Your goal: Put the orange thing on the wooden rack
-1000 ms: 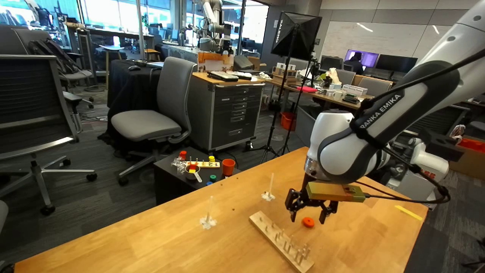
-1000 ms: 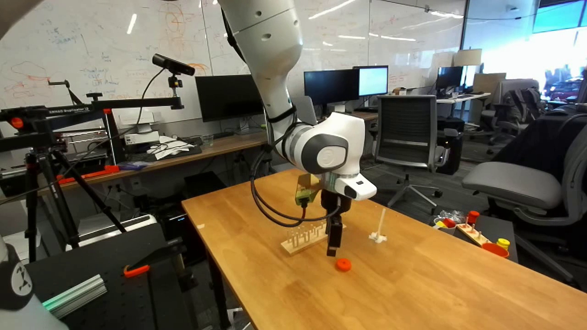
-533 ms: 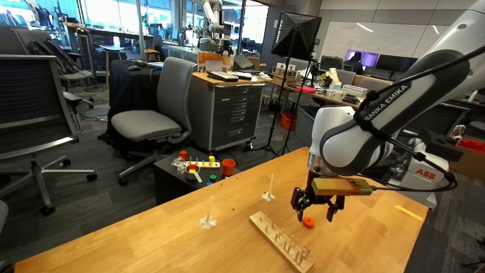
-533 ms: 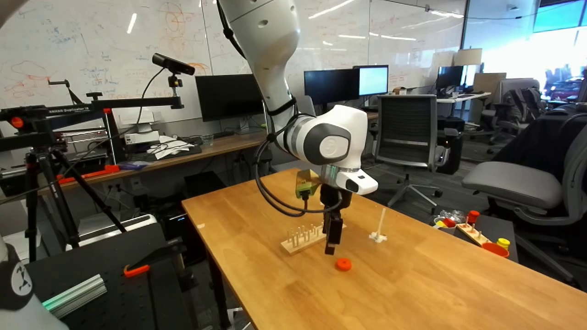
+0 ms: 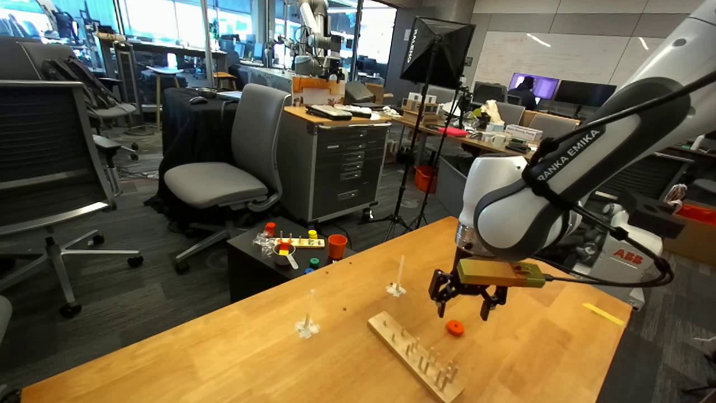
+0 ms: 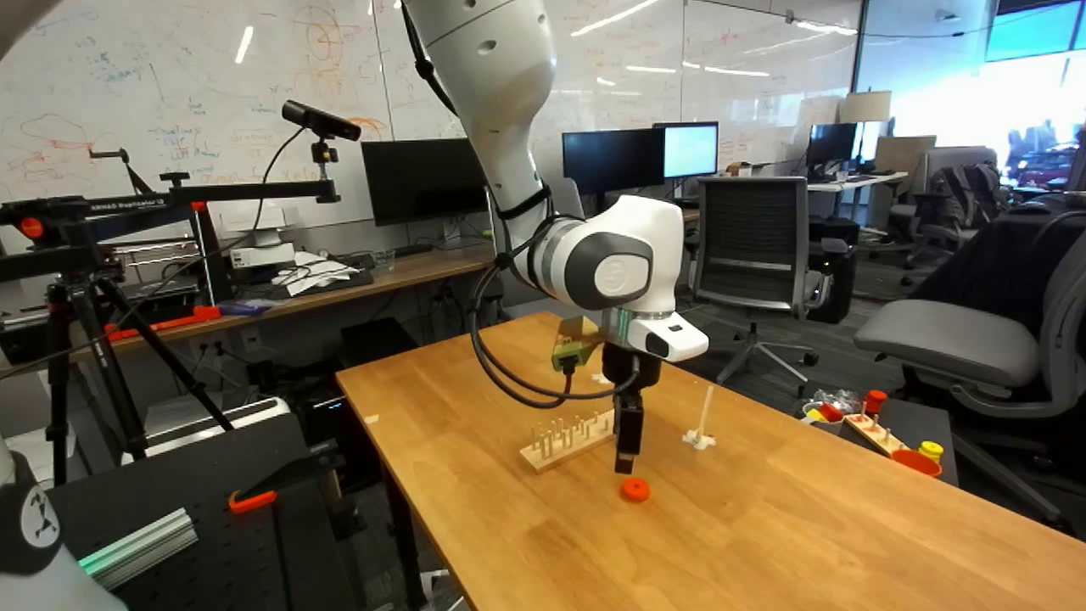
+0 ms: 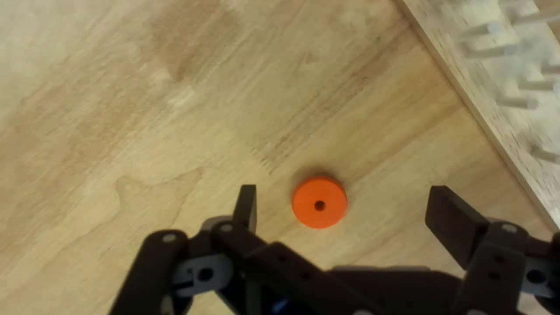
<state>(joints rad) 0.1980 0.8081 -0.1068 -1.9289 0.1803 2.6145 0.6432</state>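
Note:
The orange thing is a small round disc with a hole in its middle. It lies flat on the table in both exterior views (image 5: 455,328) (image 6: 635,490) and in the wrist view (image 7: 311,199). My gripper (image 5: 463,315) is open and empty, above the table close to the disc; it also shows in an exterior view (image 6: 624,465). In the wrist view the disc appears between the fingertips (image 7: 342,189), nearer the left finger. The wooden rack (image 5: 400,346) is a long board with several upright pegs, beside the disc. It also shows in an exterior view (image 6: 551,460) and the wrist view (image 7: 479,83).
Thin upright rods (image 5: 400,274) (image 5: 310,308) stand on taped bases on the wooden table (image 5: 224,358). A yellow tape strip (image 5: 603,314) lies near the table's edge. A low black table (image 5: 251,263) with coloured pieces and an orange cup (image 5: 337,247) stands beyond.
In an exterior view my gripper has moved right and then risen slightly. In both exterior views the disc and the rack have not moved. The gripper has stayed open.

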